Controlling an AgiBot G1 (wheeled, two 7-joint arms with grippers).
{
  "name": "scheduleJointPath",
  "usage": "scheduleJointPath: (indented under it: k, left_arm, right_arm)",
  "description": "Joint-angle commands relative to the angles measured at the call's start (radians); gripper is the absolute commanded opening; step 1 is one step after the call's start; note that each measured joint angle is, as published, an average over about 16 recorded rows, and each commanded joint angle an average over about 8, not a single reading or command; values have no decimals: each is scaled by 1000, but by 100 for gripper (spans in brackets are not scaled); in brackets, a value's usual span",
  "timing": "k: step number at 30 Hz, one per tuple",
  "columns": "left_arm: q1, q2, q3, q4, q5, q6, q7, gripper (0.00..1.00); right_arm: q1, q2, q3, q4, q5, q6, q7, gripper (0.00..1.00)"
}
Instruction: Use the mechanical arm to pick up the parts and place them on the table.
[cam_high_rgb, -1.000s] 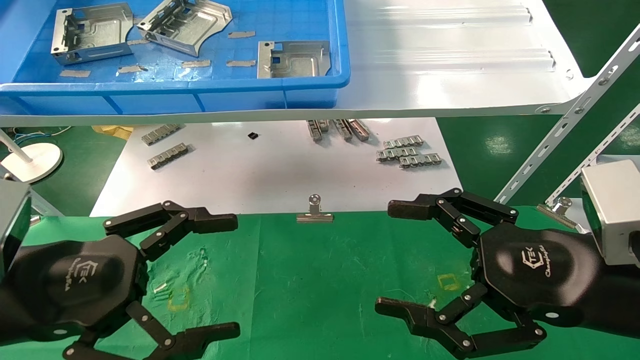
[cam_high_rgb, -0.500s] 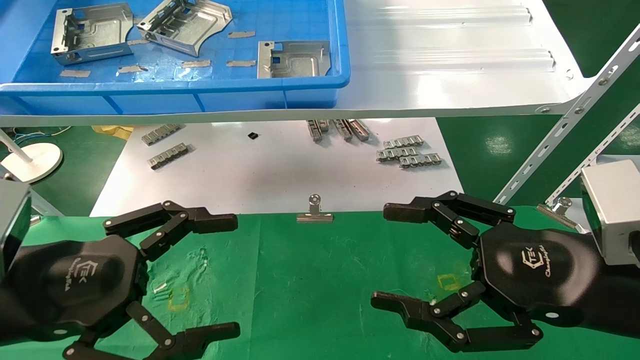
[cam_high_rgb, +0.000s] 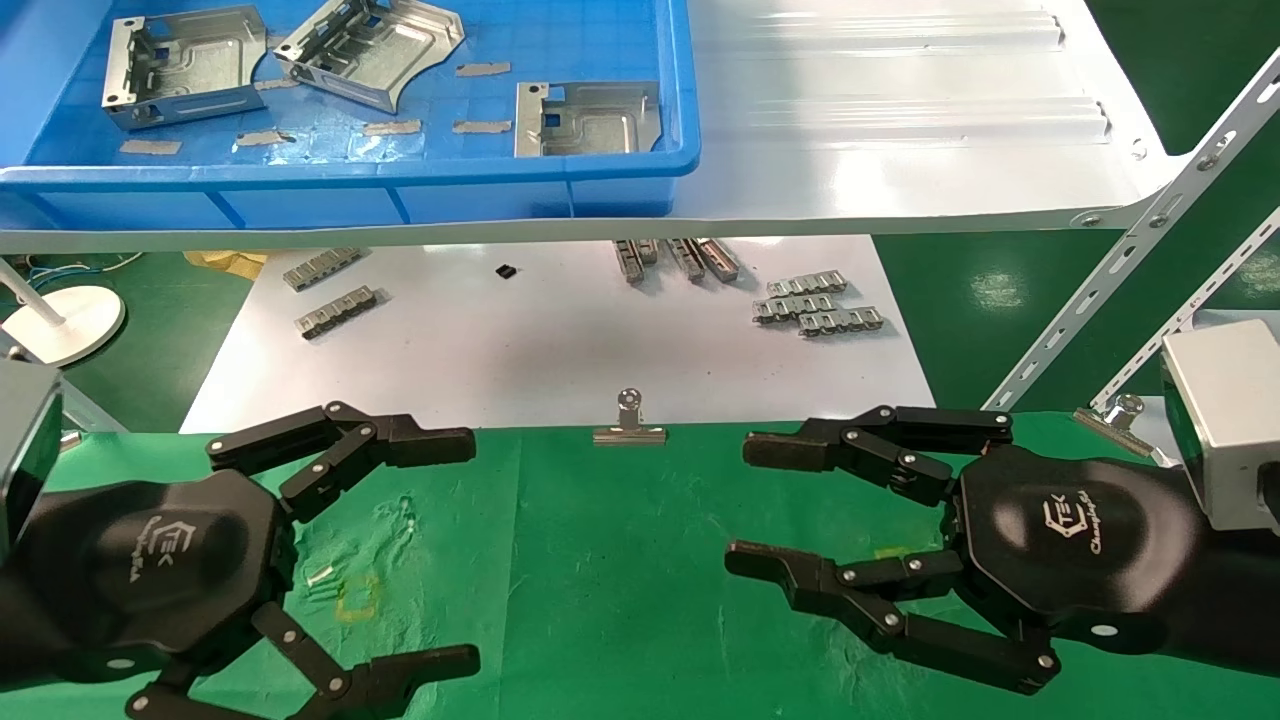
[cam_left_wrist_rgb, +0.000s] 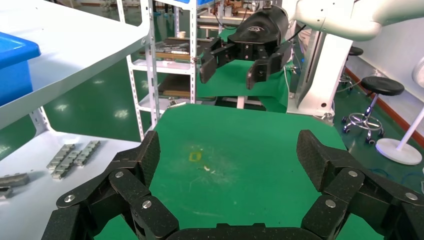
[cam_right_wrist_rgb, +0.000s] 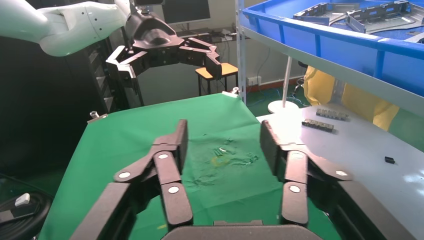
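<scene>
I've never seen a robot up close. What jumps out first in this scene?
Two big black claw-like hands dominate the near edge: the left gripper and the right gripper, both open and empty over the green table. Up on the white shelf, a bright blue tray holds three shiny metal parts. Between them, small grey link strips lie scattered on a white sheet.

White logo with cursive "Changingtek" lettering on right gripper (cam_high_rgb: 742, 505) housing, lower right; matching logo on left gripper (cam_high_rgb: 470, 550), lower left.
</scene>
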Motion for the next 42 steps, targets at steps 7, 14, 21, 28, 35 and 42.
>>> scheduleJointPath:
  k: [7,14,21,28,35,42]
  left_arm:
    - [0,0,0,0,0,0,0,100]
    - [-1,0,-1,0,-1,-1,0,100]
    - [-79,6,-14,8,-6,-41,-41,100]
    - [-292,49,26,50,123,-201,-181,100]
    - [-578,210,188,263,446,-377,-350,100]
    - [-826,355,315,600,695,-442,-409,100]
  right_arm:
    - [0,0,0,0,0,0,0,0]
    - [0,0,0,0,0,0,0,0]
    - [0,0,0,0,0,0,0,0]
    - [0,0,0,0,0,0,0,0]
    - [0,0,0,0,0,0,0,0]
    - [0,0,0,0,0,0,0,0]
